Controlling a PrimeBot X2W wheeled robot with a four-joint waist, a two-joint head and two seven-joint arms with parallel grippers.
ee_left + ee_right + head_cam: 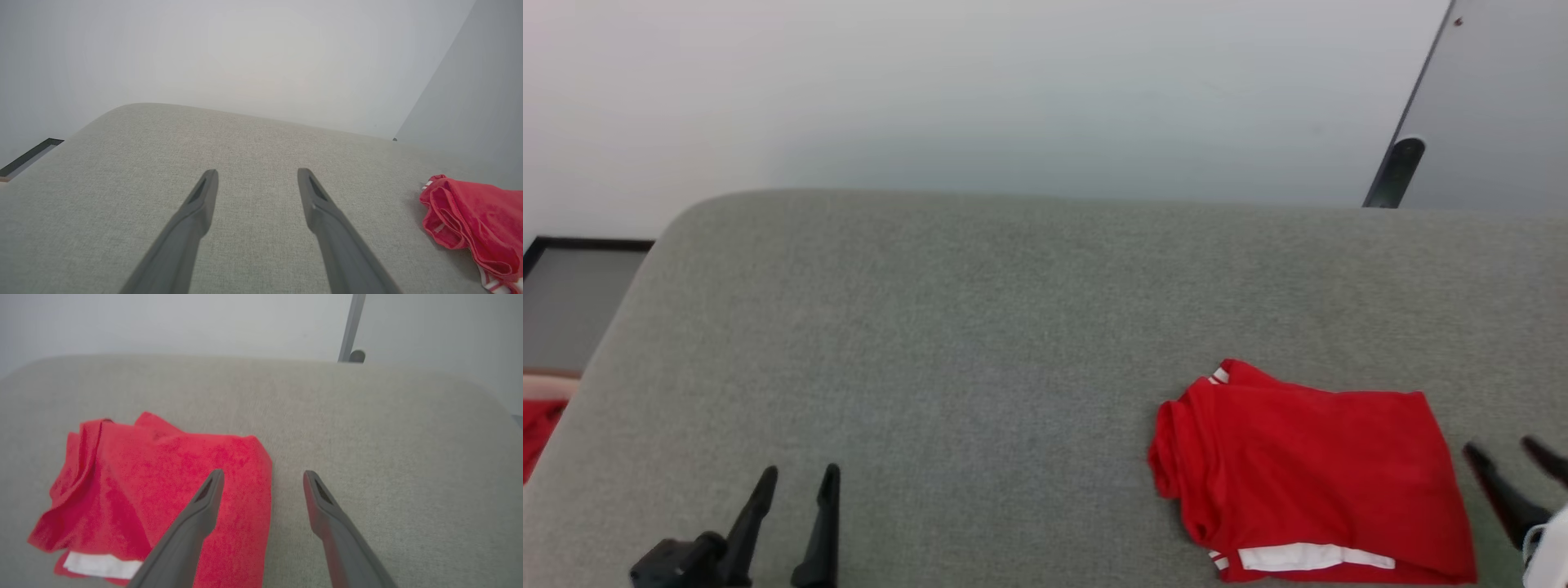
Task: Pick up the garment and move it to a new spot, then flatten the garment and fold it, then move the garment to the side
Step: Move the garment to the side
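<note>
Looking across from my left, I see a bit of red cloth point(536, 431) off the edge of the grey fabric-covered table point(1013, 327), lying below a dark-framed panel point(572, 298) on the floor.

Next comes the left gripper point(800, 471) at the lower left of the head view. Its two dark fingers stand apart with nothing between them. From the left wrist view the left gripper point(257, 173) hangs over bare grey fabric point(253, 134), with the fingers spread wide. The garment point(470, 216) sits well off toward that view's right edge.

Further right in the head view, the garment point(1307, 474) lies on the table's right half, near the front edge. It is folded into a compact red block. Layered folds are bunched along its left side, a white sleeve strip point(1311, 557) shows along its near edge, and a bit of striped trim shows at its near left corner and its far corner. No print is visible on the upward face.

Just beside the garment's right edge is the right gripper point(1499, 445), its fingers parted and empty. In the right wrist view the right gripper point(263, 473) is spread too. One finger point(204, 506) crosses over the garment point(163, 477) near its right edge, and the other is over bare table point(388, 457). I cannot tell whether that finger touches the cloth.

At the far right a grey post point(1395, 171) rises behind the table against the pale wall point(1013, 90).
</note>
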